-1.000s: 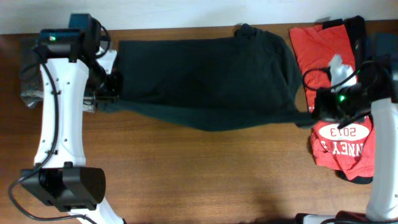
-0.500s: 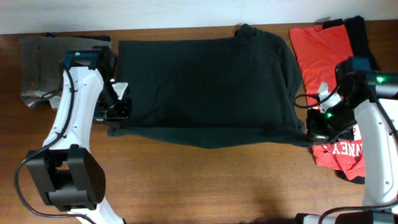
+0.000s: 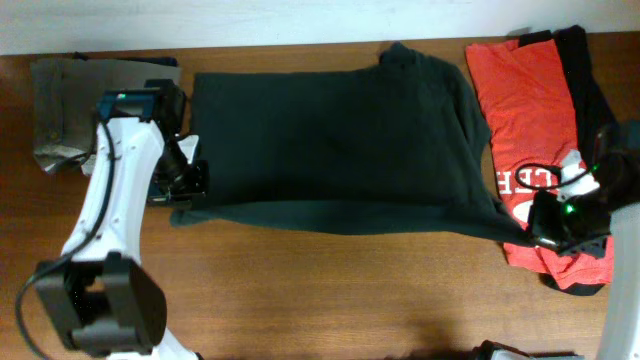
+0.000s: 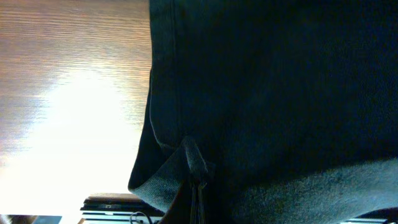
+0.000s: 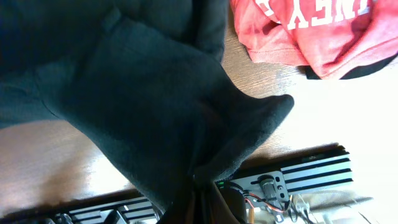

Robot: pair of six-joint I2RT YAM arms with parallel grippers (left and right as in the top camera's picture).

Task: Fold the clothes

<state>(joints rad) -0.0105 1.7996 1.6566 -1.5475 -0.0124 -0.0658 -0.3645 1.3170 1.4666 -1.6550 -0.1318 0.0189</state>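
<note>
Black shirt's far part lies spread across counter (image 3: 300,290), near edge held up. Left tool (image 4: 196,190) and right tool (image 5: 200,186) each pinch a near-hem corner. Risk: uneven pull slips the thin pinch, or the right corner drags over the red shirt (image 3: 525,110).

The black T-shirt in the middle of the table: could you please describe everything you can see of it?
The black T-shirt looks like soft, dark knit, with no print showing from above. Its far part lies spread wide on the wooden table and its near edge is held up, with its collar bump at the far edge. The left gripper is shut on its near left corner. The right gripper is shut on its near right corner, which stretches to a point at the edge of the red T-shirt.
</note>
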